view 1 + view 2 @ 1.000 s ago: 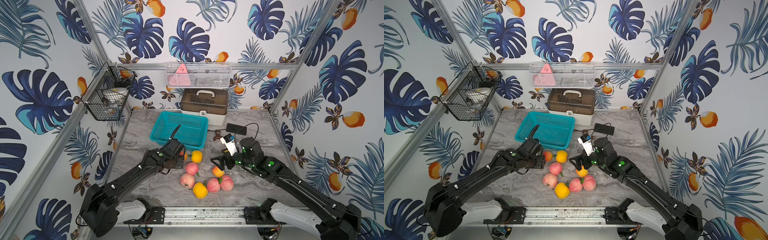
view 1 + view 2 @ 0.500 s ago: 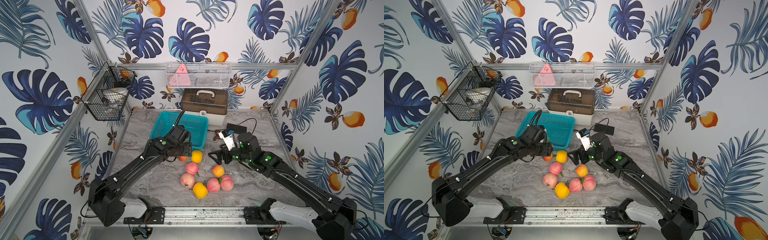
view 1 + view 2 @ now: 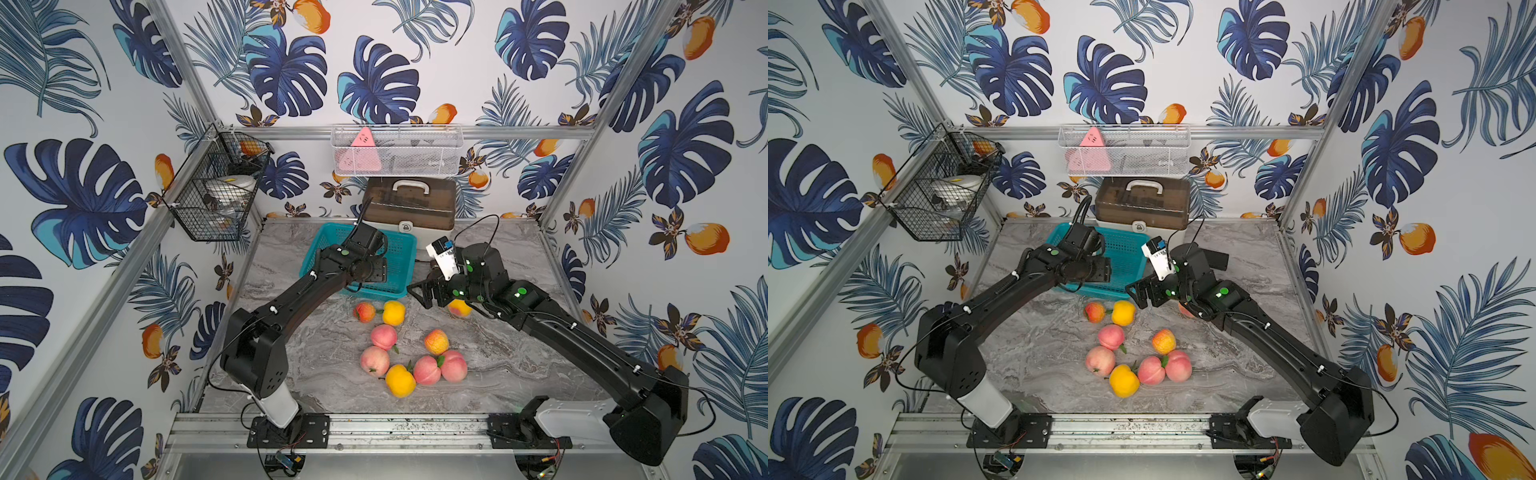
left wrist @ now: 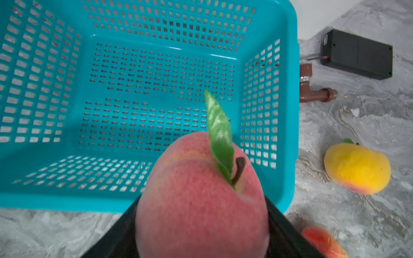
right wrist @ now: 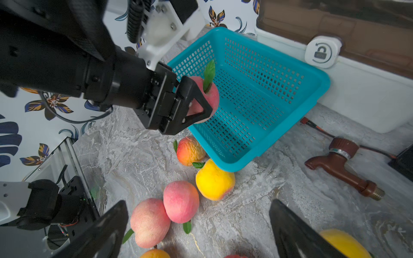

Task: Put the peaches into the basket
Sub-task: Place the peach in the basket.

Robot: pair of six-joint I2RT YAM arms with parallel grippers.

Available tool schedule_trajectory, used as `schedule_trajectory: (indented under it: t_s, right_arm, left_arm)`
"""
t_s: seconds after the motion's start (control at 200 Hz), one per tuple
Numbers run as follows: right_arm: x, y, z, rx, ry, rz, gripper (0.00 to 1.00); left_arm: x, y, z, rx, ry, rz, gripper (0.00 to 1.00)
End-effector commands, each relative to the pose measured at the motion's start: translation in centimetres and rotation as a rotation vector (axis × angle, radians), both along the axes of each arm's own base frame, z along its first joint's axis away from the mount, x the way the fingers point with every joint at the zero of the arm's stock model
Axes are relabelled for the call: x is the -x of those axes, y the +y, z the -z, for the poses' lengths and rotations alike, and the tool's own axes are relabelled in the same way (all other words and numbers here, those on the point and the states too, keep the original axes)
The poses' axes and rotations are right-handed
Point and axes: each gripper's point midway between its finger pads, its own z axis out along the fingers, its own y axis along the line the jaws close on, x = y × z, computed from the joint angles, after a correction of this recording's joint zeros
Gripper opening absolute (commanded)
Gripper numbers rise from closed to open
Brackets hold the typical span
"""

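Cargo: pink peach [image 4: 201, 201] with one green leaf, clamped in the left gripper [image 5: 199, 105], off the desk [image 3: 332, 374], level with the near rim of the basket [image 4: 291, 111].
Receptacle: teal, at the back of the desk; perforated floor bare, nothing inside yet.
Remainder: loose peaches [image 3: 383, 336], nine on the desk in front of the basket, one half under the right arm.
Idle side: right gripper [image 3: 424, 292], jaws wide, empty, raised beside the basket.
Change: a second ago the left gripper sat low among the fruit; it is now lifted and carried to the basket. The right gripper has backed off an orange peach [image 3: 436, 341], which lies where it was.
Meaning: first delivery probably one release away.
Both wrist views: empty basket interior.
Right wrist view only: the grip seen side-on.
Top views: pink peach hidden behind the left wrist.
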Motion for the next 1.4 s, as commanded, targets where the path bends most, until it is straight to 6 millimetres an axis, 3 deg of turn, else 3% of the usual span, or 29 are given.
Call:
schedule_trajectory:
  t_s: [0.0,0.275,0.57,0.961,1.391]
  right_arm:
    - [-0.5,0.0,0.0,0.019,0.005,-0.014,1.0]
    - [-3.2,1.5,0.4,-0.057,0.044,-0.028,1.0]
    - [-5.8,4.6,0.2,-0.098,0.043,-0.096,1.0]
    - [-8.3,4.8,1.5,-0.041,0.038,-0.038,1.0]
    - [-8.6,4.8,2.6,-0.029,0.061,-0.039,1.0]
  left_arm:
    - [-2.3,0.6,0.0,-0.001,-0.016,-0.012,0.72]
    - [-7.8,3.5,0.4,-0.066,-0.042,-0.093,0.72]
    - [-11.1,5.8,2.1,-0.119,-0.055,-0.155,0.72]
    - [-13.3,9.4,5.6,-0.222,-0.032,-0.226,0.72]
    - [-13.8,11.5,7.8,-0.338,-0.042,-0.276,0.72]
